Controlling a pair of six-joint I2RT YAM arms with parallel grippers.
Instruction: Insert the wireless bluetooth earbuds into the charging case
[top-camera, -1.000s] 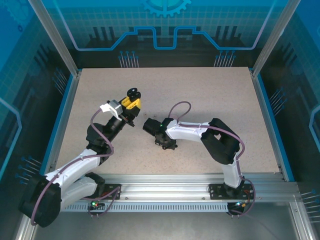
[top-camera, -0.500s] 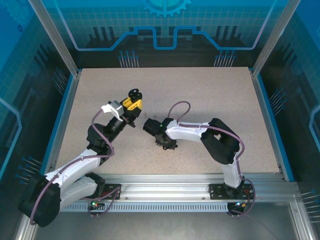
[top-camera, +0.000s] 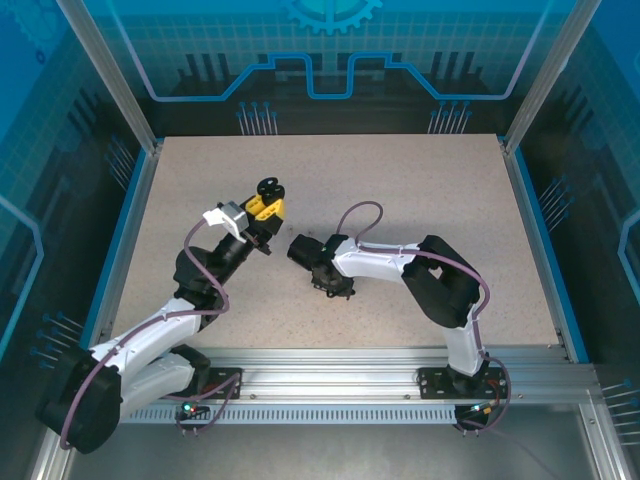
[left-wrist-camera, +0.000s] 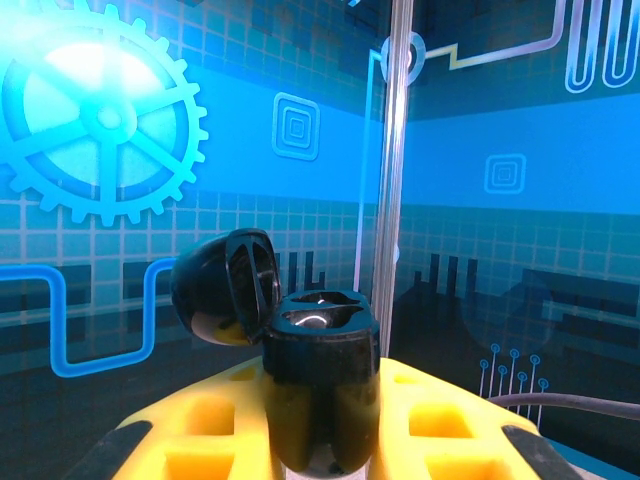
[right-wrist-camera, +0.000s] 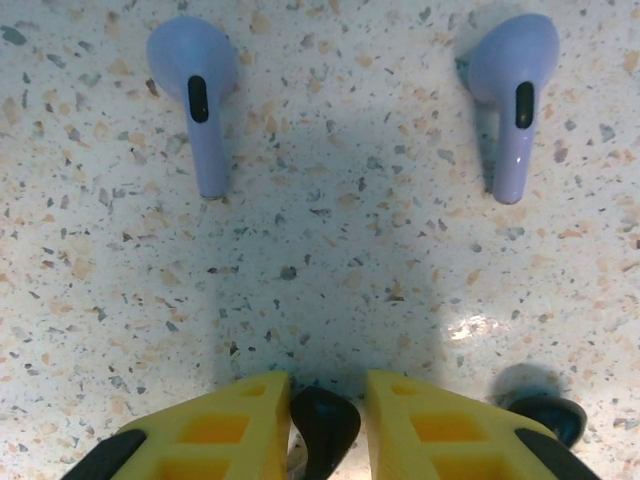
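My left gripper (top-camera: 264, 207) is raised off the table and shut on the black charging case (left-wrist-camera: 320, 380). The case stands upright between the yellow fingers (left-wrist-camera: 440, 420), its lid (left-wrist-camera: 225, 285) flipped open to the left. My right gripper (top-camera: 298, 247) points down over the table's middle. A black earbud (right-wrist-camera: 325, 425) sits between its fingers, its rounded head towards the table, and the gripper (right-wrist-camera: 327, 385) is part open. Two purple earbuds (right-wrist-camera: 200, 95) (right-wrist-camera: 515, 90) lie on the speckled table ahead of it, stems pointing back. Another black earbud (right-wrist-camera: 540, 415) lies beside the right finger.
The speckled tabletop (top-camera: 420, 190) is bordered by blue rails and glass walls with metal posts (top-camera: 110, 70). Both arm bases sit on the aluminium rail (top-camera: 330, 385) at the near edge.
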